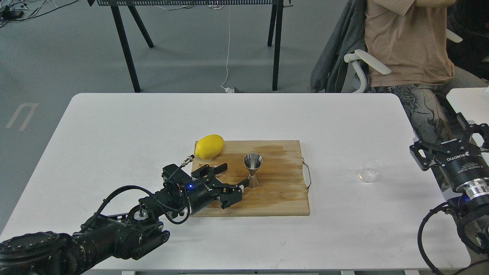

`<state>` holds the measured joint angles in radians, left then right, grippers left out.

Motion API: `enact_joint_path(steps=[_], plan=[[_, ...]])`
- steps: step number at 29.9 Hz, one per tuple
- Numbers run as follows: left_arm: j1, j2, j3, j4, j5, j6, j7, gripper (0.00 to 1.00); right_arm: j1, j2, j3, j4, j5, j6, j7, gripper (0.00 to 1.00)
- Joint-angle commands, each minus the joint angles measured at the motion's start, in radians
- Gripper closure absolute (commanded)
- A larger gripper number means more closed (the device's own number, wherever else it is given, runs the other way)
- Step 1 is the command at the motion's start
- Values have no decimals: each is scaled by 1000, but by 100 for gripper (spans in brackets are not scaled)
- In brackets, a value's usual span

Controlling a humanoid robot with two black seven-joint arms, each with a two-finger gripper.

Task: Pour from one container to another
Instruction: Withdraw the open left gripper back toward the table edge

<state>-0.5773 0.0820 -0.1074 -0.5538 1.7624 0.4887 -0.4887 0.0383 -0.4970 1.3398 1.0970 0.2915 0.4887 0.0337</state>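
Observation:
The steel hourglass jigger (253,165) stands upright on the wooden cutting board (282,194), mouth up. My left gripper (234,175) lies low over the board's left part, open and holding nothing; its near fingertip is just left of the jigger's base. The small clear glass cup (369,170) stands on the white table to the right of the board. My right gripper (443,139) hovers at the table's right edge, right of the cup and apart from it, open with nothing in it.
A yellow lemon (209,146) rests on the board's far left corner, just behind my left wrist. The board has a metal handle (308,175) on its right side. A seated person (408,42) is beyond the table's far right corner.

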Motion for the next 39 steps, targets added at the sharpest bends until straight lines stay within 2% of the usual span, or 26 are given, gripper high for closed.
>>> enact_joint_path(steps=[1,4,9,11,16,20,21,25,28,33,39], plan=[[13,37,-9,-55,-3,0,0,2,0,0,2,0,0,0,0,1],[13,194,-18,-217,-50,0,0,2,-2,0,2,1,0,0,0,1],[-1,416,-109,-428,-303,0,0,2,0,0,2,3,0,0,0,1],[-1,485,-173,-475,-389,-132,0,2,0,0,4,4,0,0,0,1],[17,551,-362,-492,-549,-587,0,2,0,0,2,33,0,0,0,1],[22,587,-413,-488,-737,-924,0,2,-23,-2,2,76,0,0,-6,1],[22,602,-416,-488,-815,-977,0,2,-29,-2,2,83,0,0,-8,1],[19,630,-425,-482,-1154,-977,0,2,-93,-2,1,118,12,0,-9,1],[14,645,-428,-465,-1369,-977,0,2,-172,-2,-10,159,102,0,-11,1],[10,645,-429,-439,-1489,-977,0,2,-253,-11,-2,266,192,0,-12,1],[22,642,-428,-436,-1491,-977,0,2,-268,-40,2,360,195,-293,-14,1]])
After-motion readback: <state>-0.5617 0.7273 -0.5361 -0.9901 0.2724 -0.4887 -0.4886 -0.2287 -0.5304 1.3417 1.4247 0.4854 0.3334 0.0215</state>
